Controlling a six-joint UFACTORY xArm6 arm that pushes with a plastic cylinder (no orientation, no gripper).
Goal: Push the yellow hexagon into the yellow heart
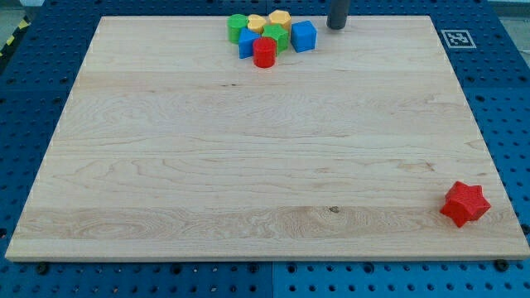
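Note:
The yellow hexagon (280,18) sits at the view's top in a tight cluster of blocks, right next to the yellow heart (257,22) on its left; they look to be touching. My tip (335,26) rests on the board at the view's top, to the right of the cluster, a short gap right of the blue cube (304,36).
The cluster also holds a green cylinder (238,27), a green block (276,36), a blue block (247,44) and a red cylinder (264,53). A red star (464,204) lies near the board's bottom right corner. A marker tag (457,38) sits beyond the top right edge.

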